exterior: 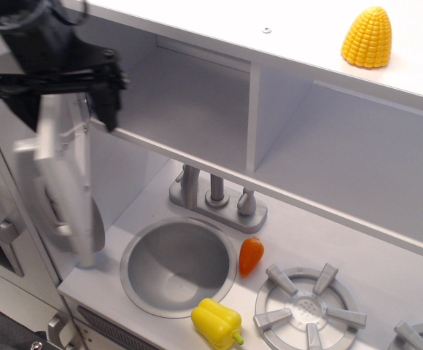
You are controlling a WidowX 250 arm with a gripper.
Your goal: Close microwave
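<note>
The microwave point(186, 102) is the light grey upper-left compartment of the toy kitchen, and its inside stands open. Its hinged door point(60, 182) with the clear window is motion-blurred and stands nearly edge-on at the left, partly swung toward the opening. My black gripper point(64, 108) is at the door's top. Its fingers are spread, one finger point(109, 102) on the compartment side and the other on the outer side. Nothing is clamped between them.
A yellow corn cob point(367, 36) sits on the top shelf. Below are the faucet point(215, 193), the round sink point(179, 264), a small orange vegetable point(251, 255), a yellow pepper point(216, 323) and a grey burner point(310, 306). A doorless recess point(343, 168) lies to the right.
</note>
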